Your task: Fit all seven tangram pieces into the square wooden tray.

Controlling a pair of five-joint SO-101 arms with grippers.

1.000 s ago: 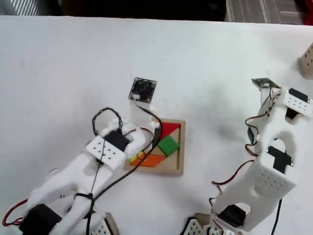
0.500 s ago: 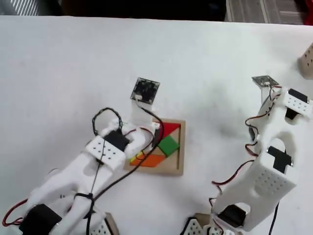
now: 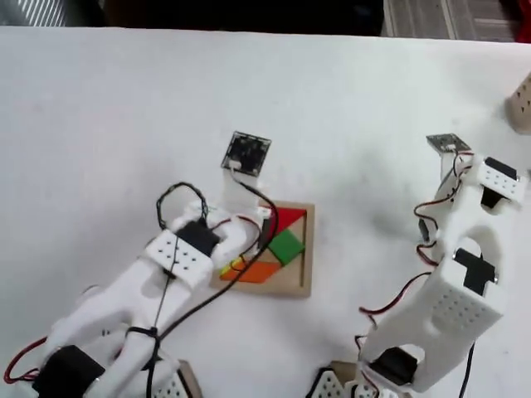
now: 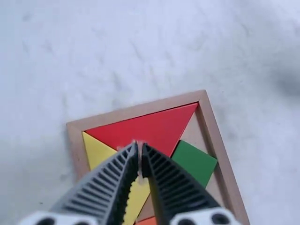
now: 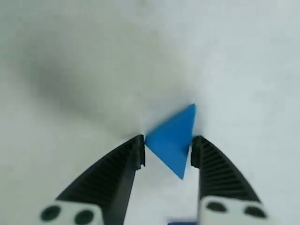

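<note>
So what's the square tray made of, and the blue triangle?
The tray looks like pale unpainted wood: its rim is tan and matte, with a faintly grainy look. The blue triangle has a flat, even, matte colour, so it is probably painted wood or plastic; the look doesn't settle which.

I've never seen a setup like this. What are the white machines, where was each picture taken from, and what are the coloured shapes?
These are two small robot arms at a white table: the left arm and the right arm. One picture looks down from a fixed camera; the other two come from a camera on each arm's wrist. A square wooden tray holds a red triangle, a yellow piece, a green square and an orange piece. The left fingers are shut, poised over the tray. The right fingers are open, one on each side of a blue triangle lying on the table.
</note>
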